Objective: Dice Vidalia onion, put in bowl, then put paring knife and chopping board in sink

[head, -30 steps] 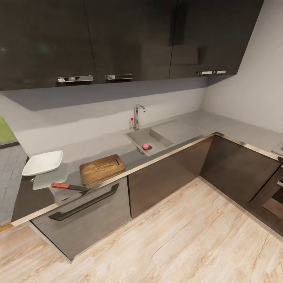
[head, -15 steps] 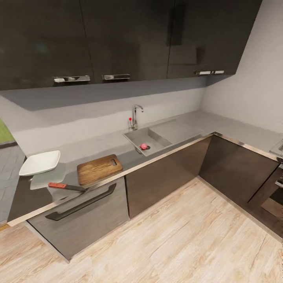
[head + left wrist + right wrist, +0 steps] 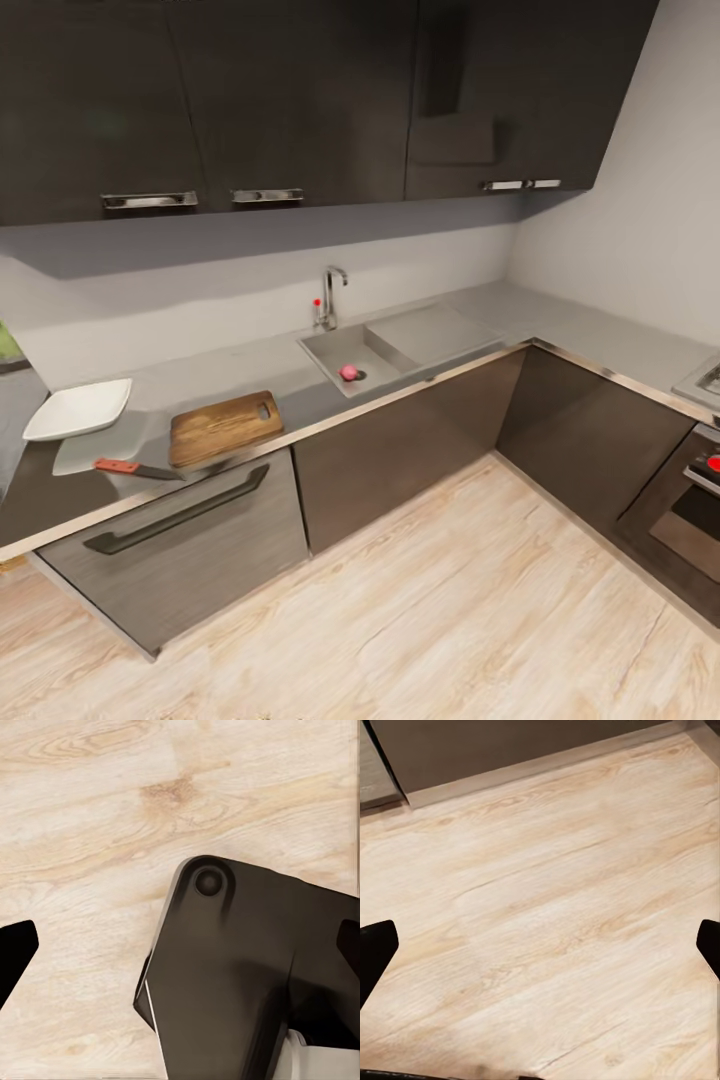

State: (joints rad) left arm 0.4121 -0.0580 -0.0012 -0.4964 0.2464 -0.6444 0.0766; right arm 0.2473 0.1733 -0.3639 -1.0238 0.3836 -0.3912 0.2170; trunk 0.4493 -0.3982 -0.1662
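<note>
Nothing's started yet: the small pinkish-red round Vidalia onion (image 3: 347,372) sits in the grey steel sink (image 3: 330,350), the dark brown wooden chopping board (image 3: 224,428) is bare, and both the left gripper (image 3: 180,945) and right gripper (image 3: 540,945) hang over the pale wood floor (image 3: 555,907) with jaws spread wide, holding nothing.

Head view high over countertop (image 3: 300,370); wrist views floorward (image 3: 555,907).

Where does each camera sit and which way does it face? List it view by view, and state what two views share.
Head view: on the robot's head, looking forward and down at the countertop, sink, Vidalia onion, chopping board, paring knife and bowl; no arm in it.
Left wrist view: near the left gripper, facing down at the floor; dark fingertips at both edges, a dark robot part below.
Right wrist view: near the right gripper, facing floor and cabinet base; fingertips wide apart.
Shared: all three show the pale wood floor.
</note>
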